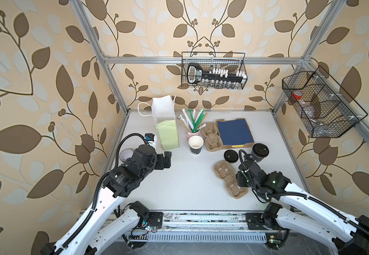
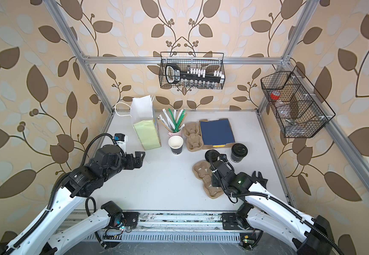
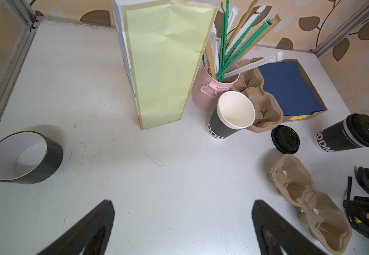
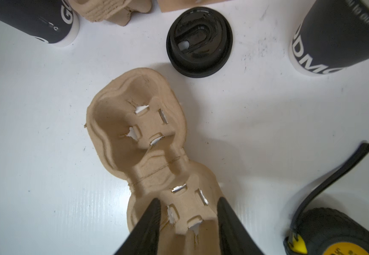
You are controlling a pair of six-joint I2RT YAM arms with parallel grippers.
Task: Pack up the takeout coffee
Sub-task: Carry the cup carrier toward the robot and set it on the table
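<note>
While the left gripper hangs at the left of the worktop with jaws wide apart, I see the right gripper with jaws parted astride the near well of the pulp carrier, and the lidded black cup stands on the right beside a loose lid.

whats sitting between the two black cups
A loose black lid lies between the open cup and the lidded cup, touching neither; the end of the stacked cardboard carriers juts in beside the open cup. The left wrist view shows it best.
</note>
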